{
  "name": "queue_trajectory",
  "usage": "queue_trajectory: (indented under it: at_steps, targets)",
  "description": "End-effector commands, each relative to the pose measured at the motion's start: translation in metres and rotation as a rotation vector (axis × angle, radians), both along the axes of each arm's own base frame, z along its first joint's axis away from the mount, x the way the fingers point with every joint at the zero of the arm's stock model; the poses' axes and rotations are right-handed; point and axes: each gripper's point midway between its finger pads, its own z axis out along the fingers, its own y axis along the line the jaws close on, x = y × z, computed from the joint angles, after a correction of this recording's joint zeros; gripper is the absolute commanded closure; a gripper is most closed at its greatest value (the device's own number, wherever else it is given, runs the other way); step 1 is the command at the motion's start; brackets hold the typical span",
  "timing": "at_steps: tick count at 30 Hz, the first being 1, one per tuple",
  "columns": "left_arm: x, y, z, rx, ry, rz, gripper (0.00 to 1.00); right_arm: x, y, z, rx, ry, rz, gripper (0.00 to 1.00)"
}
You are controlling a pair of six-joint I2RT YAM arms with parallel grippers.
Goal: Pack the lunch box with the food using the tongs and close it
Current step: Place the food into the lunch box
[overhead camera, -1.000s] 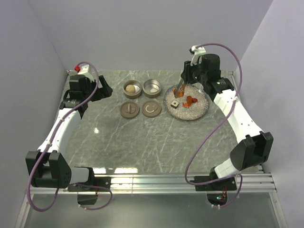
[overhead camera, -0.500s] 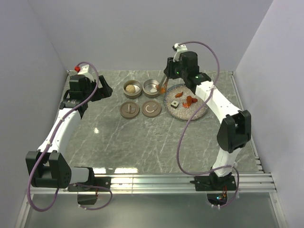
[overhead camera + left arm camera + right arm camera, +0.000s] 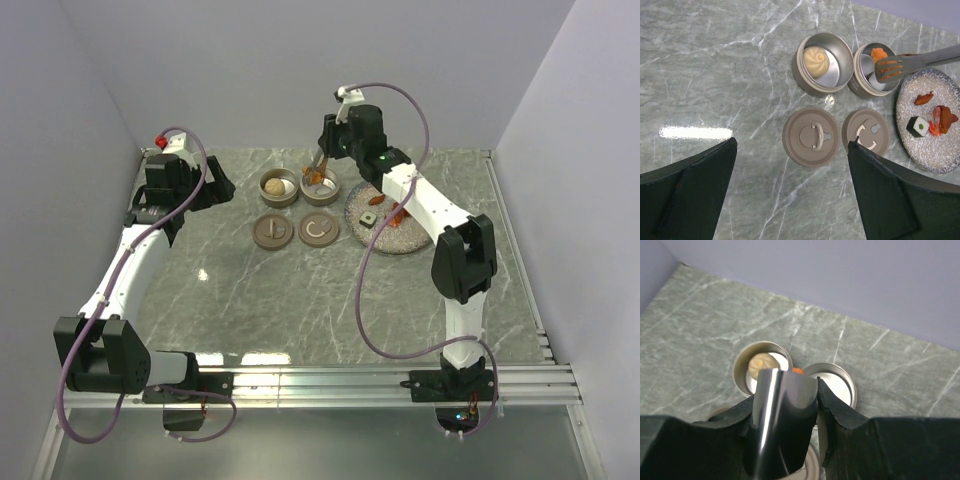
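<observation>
Black, spread wide and empty at upper left of the overhead view: left gripper (image 3: 220, 190), parked clear of the work. Right of it, beige ball (image 3: 816, 57) down in left tin (image 3: 796, 67), lids (image 3: 812, 136) laid aside to keep both tins open. Further right, right gripper (image 3: 328, 152) clamped on tongs (image 3: 922, 58) for reach, orange-red bit (image 3: 880, 54) at the tips over right tin (image 3: 860, 86), remaining food (image 3: 941, 119) on plate (image 3: 920, 152).

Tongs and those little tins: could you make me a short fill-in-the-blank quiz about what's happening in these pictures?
1. The right gripper holds the tongs over one tin; their tip carries an ___ piece.
2. The other tin holds a beige ___.
3. ___ lids lie flat on the table.
4. The left gripper holds ___.
Missing words: orange; ball; two; nothing.
</observation>
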Motion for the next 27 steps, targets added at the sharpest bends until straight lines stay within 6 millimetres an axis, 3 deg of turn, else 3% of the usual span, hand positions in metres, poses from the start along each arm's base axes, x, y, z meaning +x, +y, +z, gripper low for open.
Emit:
queue_trajectory:
  at_steps: [1, 8, 14, 20, 27]
  targets:
    - [0.005, 0.003, 0.019, 0.027, -0.048, 0.004, 0.01, 0.011, -0.004, 0.037, 0.026, -0.099, -0.054, 0.81]
    - [0.006, 0.003, 0.017, 0.026, -0.042, 0.003, 0.01, 0.014, -0.011, 0.031, -0.010, -0.098, -0.083, 0.80]
    - [0.007, 0.003, 0.017, 0.025, -0.042, 0.000, 0.01, 0.015, -0.010, 0.017, -0.026, -0.067, -0.082, 0.72]
    - [0.007, 0.003, 0.016, 0.023, -0.041, 0.001, 0.01, 0.014, -0.013, 0.021, -0.034, -0.081, -0.090, 0.57]
    - [0.007, 0.002, 0.016, 0.021, -0.044, -0.003, 0.01, 0.015, -0.018, 0.031, -0.037, -0.102, -0.106, 0.49]
